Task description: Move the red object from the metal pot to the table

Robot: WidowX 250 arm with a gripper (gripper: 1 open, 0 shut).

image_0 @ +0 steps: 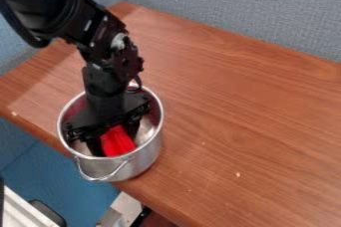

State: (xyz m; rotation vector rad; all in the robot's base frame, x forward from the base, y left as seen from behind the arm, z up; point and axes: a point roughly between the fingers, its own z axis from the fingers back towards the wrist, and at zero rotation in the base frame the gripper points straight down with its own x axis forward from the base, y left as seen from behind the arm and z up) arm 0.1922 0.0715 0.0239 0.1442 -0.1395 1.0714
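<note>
The metal pot (150, 149) stands near the table's (240, 92) front left edge. The red object (119, 142) lies inside it, tilted, with one end toward the pot's front wall. My gripper (112, 131) reaches straight down into the pot. Its black fingers (88, 134) sit on either side of the red object and press against it. The fingers hide the object's upper part.
The table's left corner and front edge run close by the pot. A blue wall stands behind the table. Bare wood stretches to the right of the pot.
</note>
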